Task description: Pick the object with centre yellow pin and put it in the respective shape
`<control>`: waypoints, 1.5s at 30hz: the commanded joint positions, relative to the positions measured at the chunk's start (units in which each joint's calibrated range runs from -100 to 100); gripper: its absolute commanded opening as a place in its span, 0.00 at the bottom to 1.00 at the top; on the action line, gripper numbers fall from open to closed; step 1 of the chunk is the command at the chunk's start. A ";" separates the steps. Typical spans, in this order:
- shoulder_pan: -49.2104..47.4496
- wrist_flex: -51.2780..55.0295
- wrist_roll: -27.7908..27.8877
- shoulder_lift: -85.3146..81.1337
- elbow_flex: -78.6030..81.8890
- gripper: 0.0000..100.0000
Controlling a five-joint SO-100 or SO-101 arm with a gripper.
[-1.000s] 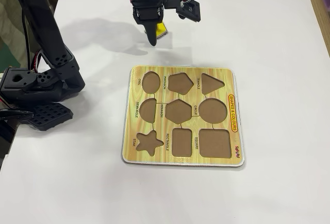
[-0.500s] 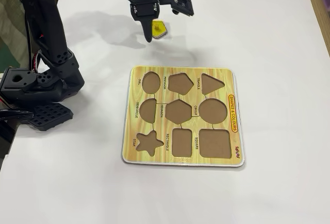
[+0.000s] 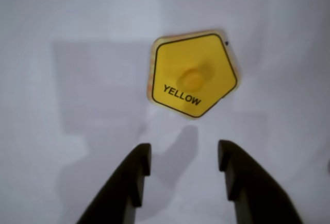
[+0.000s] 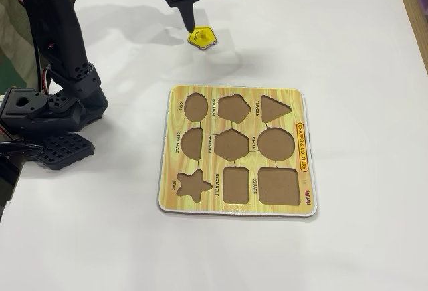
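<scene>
A yellow pentagon piece (image 3: 193,74) marked YELLOW, with a yellow centre pin, lies flat on the white table. In the fixed view it (image 4: 203,38) lies at the back, beyond the wooden shape board (image 4: 175,97). The board has several empty cut-outs, among them a pentagon (image 4: 233,108). My gripper (image 3: 183,154) is open and empty, its dark fingers (image 3: 136,167) short of the piece in the wrist view. In the fixed view the gripper (image 4: 189,25) hangs just above and left of the piece.
The arm's black base (image 4: 47,114) stands at the left edge of the table in the fixed view. The board lies in the middle. White table surface (image 4: 361,43) spreads to the right and in front of the board.
</scene>
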 commanded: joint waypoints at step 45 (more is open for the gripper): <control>6.24 -8.98 -2.37 5.15 -1.98 0.15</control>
